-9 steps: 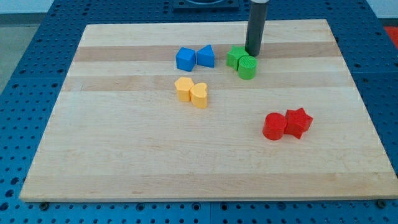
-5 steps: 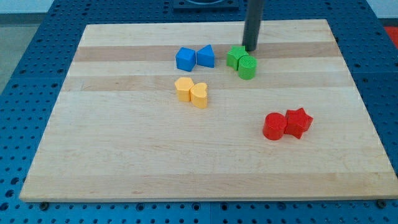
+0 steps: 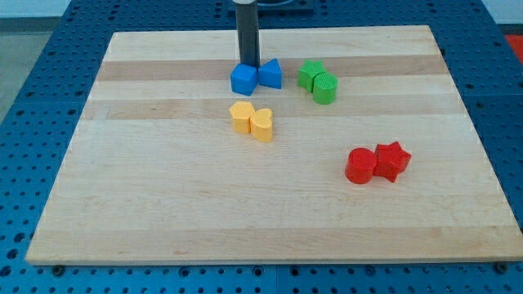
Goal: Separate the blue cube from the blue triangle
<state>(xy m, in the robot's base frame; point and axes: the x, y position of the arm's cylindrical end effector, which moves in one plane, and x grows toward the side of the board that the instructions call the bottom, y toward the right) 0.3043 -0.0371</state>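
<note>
The blue cube (image 3: 243,79) and the blue triangle (image 3: 271,74) sit side by side, touching, in the upper middle of the wooden board (image 3: 163,204). The cube is on the view's left of the triangle. My tip (image 3: 248,64) stands just above the pair toward the view's top, at the cube's top right edge, close to the seam between the two blocks. The rod rises straight up out of the view.
Two green blocks (image 3: 318,81) sit touching to the right of the triangle. Two yellow blocks (image 3: 252,121) sit touching just below the blue pair. A red cylinder (image 3: 360,166) and a red star (image 3: 391,160) sit touching at the lower right.
My tip has moved left from beside the green blocks to the top edge of the blue pair. No block has visibly moved.
</note>
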